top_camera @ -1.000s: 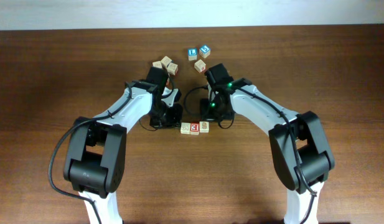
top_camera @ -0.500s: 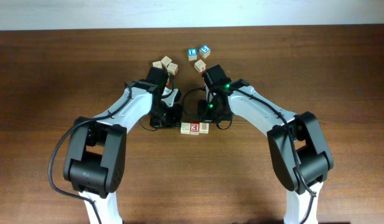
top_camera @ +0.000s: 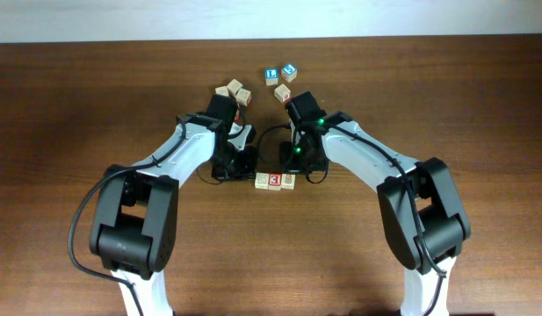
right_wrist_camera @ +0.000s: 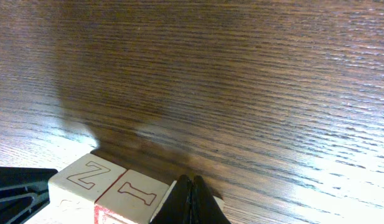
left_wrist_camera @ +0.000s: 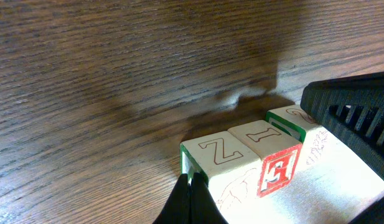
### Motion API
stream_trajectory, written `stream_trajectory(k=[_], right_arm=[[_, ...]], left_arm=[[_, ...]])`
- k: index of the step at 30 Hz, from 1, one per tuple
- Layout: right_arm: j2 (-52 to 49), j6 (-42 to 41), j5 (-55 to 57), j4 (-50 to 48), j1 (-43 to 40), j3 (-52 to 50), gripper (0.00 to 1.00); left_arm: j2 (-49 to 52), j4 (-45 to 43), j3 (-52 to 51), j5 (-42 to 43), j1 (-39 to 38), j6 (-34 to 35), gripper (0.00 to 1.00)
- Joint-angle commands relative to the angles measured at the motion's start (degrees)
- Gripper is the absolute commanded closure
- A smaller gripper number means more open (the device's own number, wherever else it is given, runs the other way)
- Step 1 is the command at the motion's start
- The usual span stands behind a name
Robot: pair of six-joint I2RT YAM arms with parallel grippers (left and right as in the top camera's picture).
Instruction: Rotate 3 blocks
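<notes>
Three wooden blocks lie side by side in a row on the table: a pale Z block [top_camera: 262,181] [left_wrist_camera: 220,155], a red-faced I block [top_camera: 275,180] [left_wrist_camera: 280,174] and a green-edged block [top_camera: 289,179] [left_wrist_camera: 290,121]. My left gripper [top_camera: 251,175] [left_wrist_camera: 190,186] is shut, its tip against the outer end of the Z block. At the row's other end my right gripper [top_camera: 293,170] [right_wrist_camera: 192,185] is shut, its tip at the third block [right_wrist_camera: 216,203]. In the right wrist view the Z block [right_wrist_camera: 86,177] and I block [right_wrist_camera: 132,194] show their tops.
Two blue-faced cubes [top_camera: 271,75] [top_camera: 290,70] and a tan cube [top_camera: 283,92] sit at the back. Three more tan cubes [top_camera: 222,90] [top_camera: 241,94] lie just behind my left arm. Both arms crowd the row of blocks.
My right arm has shifted slightly to the left toward the row. The blocks and the left arm have not visibly moved.
</notes>
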State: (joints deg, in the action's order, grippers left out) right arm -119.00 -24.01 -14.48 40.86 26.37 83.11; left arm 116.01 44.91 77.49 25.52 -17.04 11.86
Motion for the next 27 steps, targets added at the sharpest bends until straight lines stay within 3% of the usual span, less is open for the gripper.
stream_trajectory(k=[1, 20, 27], right_arm=[[0.0, 1.57, -1.75, -0.83, 0.33, 0.79, 0.96], [0.04, 2.03, -1.95, -1.51, 0.11, 1.99, 0.96], [0.13, 1.05, -9.01, 11.82, -8.83, 11.67, 0.96]], left_arm=[[0.42, -0.2, -0.66, 1.03, -0.17, 0.55, 1.0], [0.42, -0.35, -0.66, 1.03, -0.17, 0.55, 1.0], [0.42, -0.37, -0.66, 1.01, -0.17, 0.55, 1.0]])
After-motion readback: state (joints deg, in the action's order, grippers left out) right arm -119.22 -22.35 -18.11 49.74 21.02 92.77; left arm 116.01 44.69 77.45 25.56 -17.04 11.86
